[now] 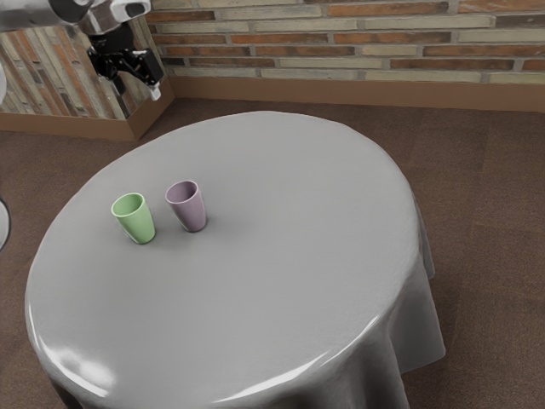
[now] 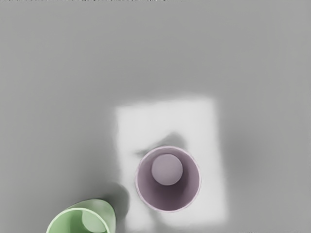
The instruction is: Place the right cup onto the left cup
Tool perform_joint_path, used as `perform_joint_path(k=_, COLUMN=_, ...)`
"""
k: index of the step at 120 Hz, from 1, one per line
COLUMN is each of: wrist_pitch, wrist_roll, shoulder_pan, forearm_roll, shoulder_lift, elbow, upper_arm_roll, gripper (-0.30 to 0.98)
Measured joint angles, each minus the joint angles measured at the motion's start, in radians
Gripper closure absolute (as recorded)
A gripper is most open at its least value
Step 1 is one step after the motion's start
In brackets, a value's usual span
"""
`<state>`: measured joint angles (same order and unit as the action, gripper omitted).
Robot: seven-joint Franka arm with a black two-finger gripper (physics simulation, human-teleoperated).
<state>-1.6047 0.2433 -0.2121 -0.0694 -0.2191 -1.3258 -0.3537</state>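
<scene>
2 upright cups, green [image 2: 104,211], purple [image 2: 167,196], apart

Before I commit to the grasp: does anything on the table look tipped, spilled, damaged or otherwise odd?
Nothing stands out. The green cup and purple cup stand upright, slightly apart, on the table, without visible cracks or spills.

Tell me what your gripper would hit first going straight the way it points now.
Probably the purple cup: the wrist view looks down into it, though depth is unclear and my gripper could just miss.
</scene>
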Motion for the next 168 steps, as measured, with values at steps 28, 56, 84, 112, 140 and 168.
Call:
perform_joint_path(k=28, wrist_pitch=-0.036, wrist_roll=0.003, shoulder_pan=0.007, forearm_roll=0.003, shoulder_lift=-0.029, elbow=-0.018, upper_arm_roll=0.029, gripper=0.02)
perform_joint_path(k=56, wrist_pitch=-0.097, wrist_roll=-0.043, shoulder_pan=0.001, forearm_roll=-0.008, shoulder_lift=-0.196, elbow=0.021, upper_arm_roll=0.033, gripper=0.02)
perform_joint_path(k=84, wrist_pitch=-0.247, wrist_roll=-0.143, shoulder_pan=-0.054, forearm_roll=-0.049, shoulder_lift=-0.068, elbow=-0.290, upper_arm_roll=0.079, gripper=0.02)
perform_joint_path(k=112, wrist_pitch=-0.351, wrist_roll=-0.258, shoulder_pan=-0.040, forearm_roll=-0.048, shoulder_lift=-0.018, elbow=-0.448, upper_arm_roll=0.077, gripper=0.02)
perform_joint_path(k=140, wrist_pitch=-0.433, wrist_roll=-0.337, shoulder_pan=-0.015, forearm_roll=-0.032, shoulder_lift=-0.108, elbow=-0.423, upper_arm_roll=0.072, gripper=0.02)
perform_joint_path(k=168, wrist_pitch=-0.477, wrist_roll=-0.391, shoulder_pan=-0.010, forearm_roll=-0.020, shoulder_lift=-0.146, elbow=-0.419, upper_arm_roll=0.073, gripper=0.03)
